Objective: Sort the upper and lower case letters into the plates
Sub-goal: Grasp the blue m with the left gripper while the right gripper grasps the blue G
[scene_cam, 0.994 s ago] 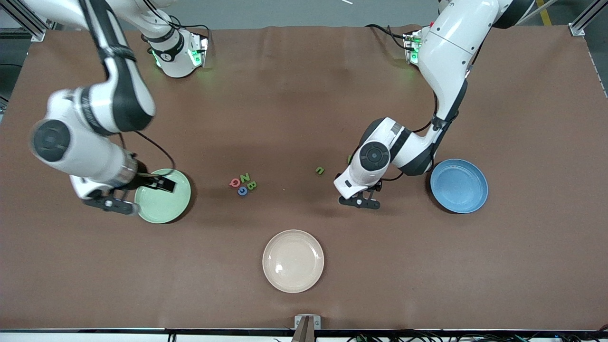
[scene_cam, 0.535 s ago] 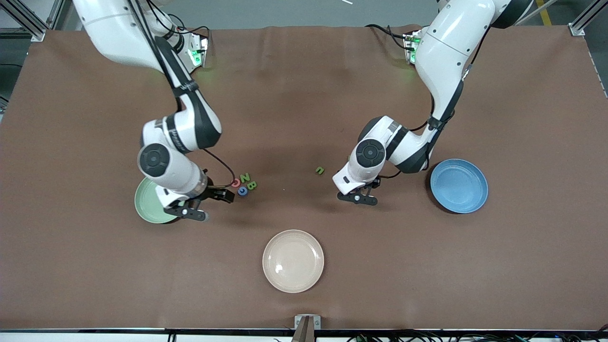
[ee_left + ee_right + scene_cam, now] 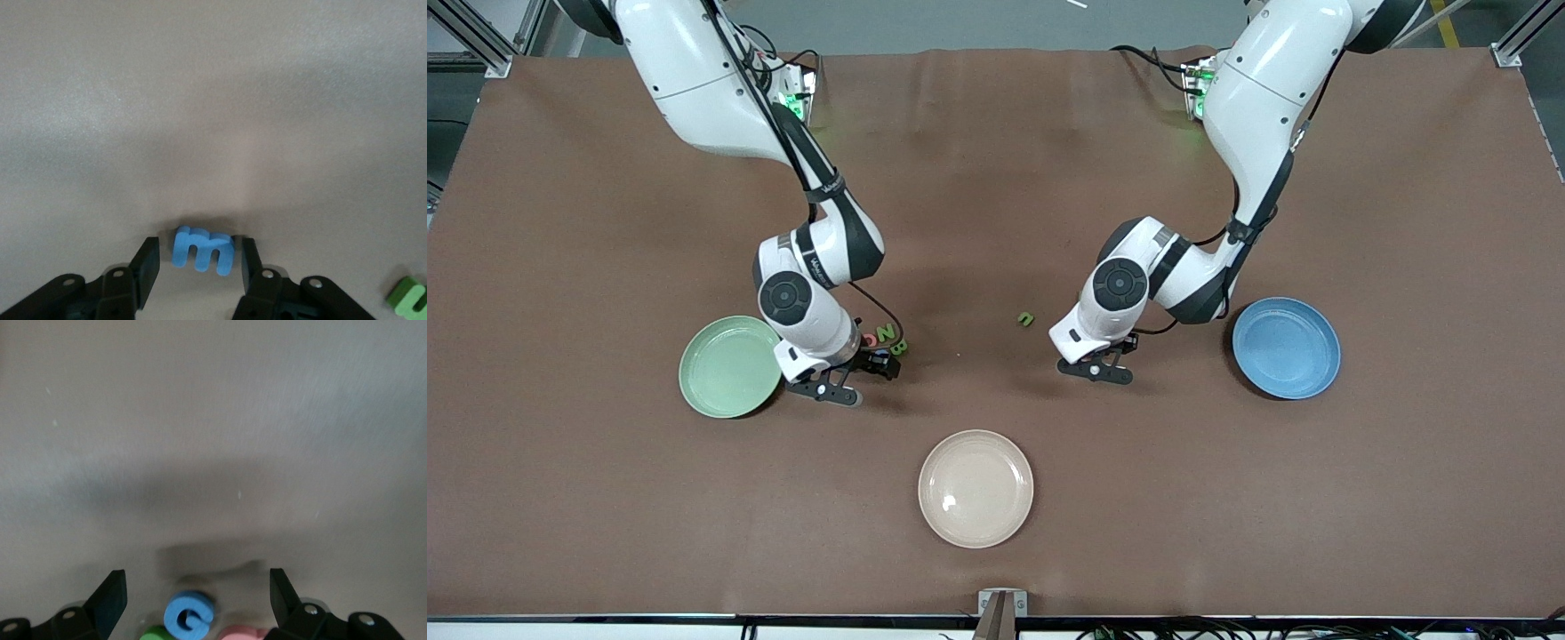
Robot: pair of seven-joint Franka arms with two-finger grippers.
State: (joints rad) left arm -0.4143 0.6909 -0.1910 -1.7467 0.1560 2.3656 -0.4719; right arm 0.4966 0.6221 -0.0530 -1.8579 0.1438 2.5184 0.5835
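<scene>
Foam letters on the tabletop (image 3: 996, 551) read as characters: a green "N" (image 3: 886, 333), a green "B" (image 3: 899, 347), a blue "G" (image 3: 189, 617), a blue "m" (image 3: 203, 249) and a small green "u" (image 3: 1026, 318).

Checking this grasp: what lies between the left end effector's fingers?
In the left wrist view, a blue letter m lies between the left end effector's fingers, on the table.
</scene>
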